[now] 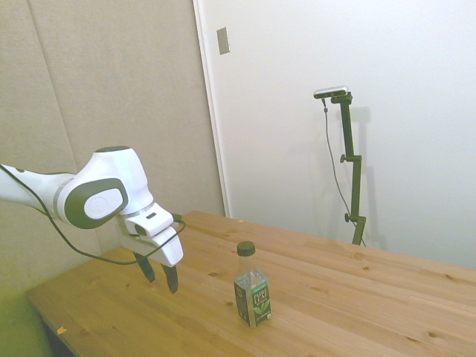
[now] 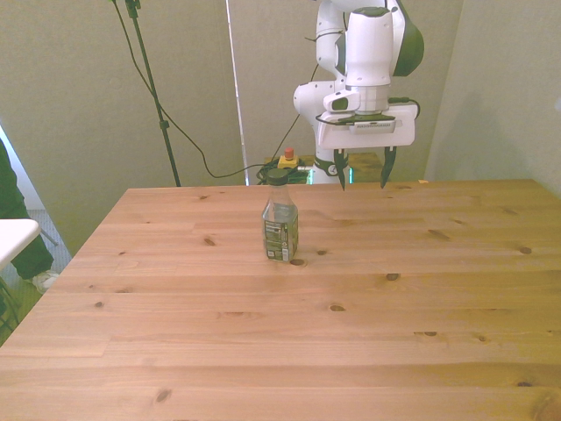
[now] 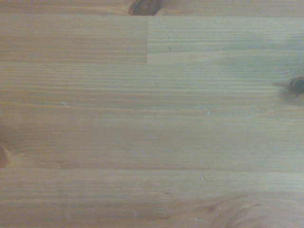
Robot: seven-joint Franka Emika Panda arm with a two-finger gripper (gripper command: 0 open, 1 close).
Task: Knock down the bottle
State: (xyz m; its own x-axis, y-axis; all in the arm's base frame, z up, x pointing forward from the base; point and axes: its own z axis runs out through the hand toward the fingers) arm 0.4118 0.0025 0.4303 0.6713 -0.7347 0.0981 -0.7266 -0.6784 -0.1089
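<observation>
A small clear plastic bottle (image 1: 252, 293) with a squarish body, dark green screw cap and dark green-and-black label stands upright on a light wooden plank table (image 1: 357, 297), well in from every edge. In the front view the bottle (image 2: 280, 217) sits a little toward the front view's left of the table's middle, nearer the far edge than the near one, its cap up and its base flat on the boards.

The white robot arm's two-finger gripper (image 1: 159, 278) hangs above the tabletop, fingers pointing down and spread apart with nothing between them. In the front view the gripper (image 2: 362, 174) is toward the front view's right of the bottle and farther back, near the table's far edge; a clear gap separates the two and nothing touches the bottle. From the side, the dark fingertips appear to float just above the wood, though whether they graze it is hard to judge from that angle.

The wrist view shows only bare wood grain (image 3: 152, 118) with a few dark knots, slightly soft in focus. Behind the table, plain pale walls fill the background.
</observation>
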